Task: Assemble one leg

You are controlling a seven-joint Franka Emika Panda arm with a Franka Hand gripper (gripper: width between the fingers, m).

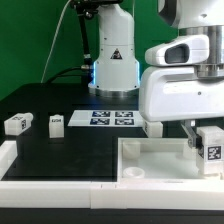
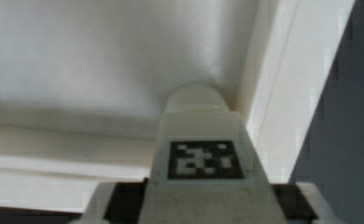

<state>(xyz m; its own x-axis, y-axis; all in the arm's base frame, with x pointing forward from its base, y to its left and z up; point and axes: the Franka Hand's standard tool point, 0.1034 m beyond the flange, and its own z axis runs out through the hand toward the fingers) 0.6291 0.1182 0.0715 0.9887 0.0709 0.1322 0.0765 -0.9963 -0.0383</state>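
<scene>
My gripper (image 1: pixel 207 143) is shut on a white leg (image 1: pixel 212 150) with a black-and-white marker tag. It holds the leg over the near right corner of the large white tray-like part (image 1: pixel 150 165), at the exterior view's right. In the wrist view the leg (image 2: pixel 204 140) runs out from between my dark fingers (image 2: pixel 143 197), tag facing the camera, its rounded tip close to the tray's inner corner and raised rim (image 2: pixel 277 80). Two more legs lie on the black table at the exterior view's left: one (image 1: pixel 17 124) near the edge, one (image 1: pixel 56 122) beside it.
The marker board (image 1: pixel 110 118) lies flat on the table in front of the arm's base (image 1: pixel 112 70). A white rim (image 1: pixel 60 186) borders the table's near edge.
</scene>
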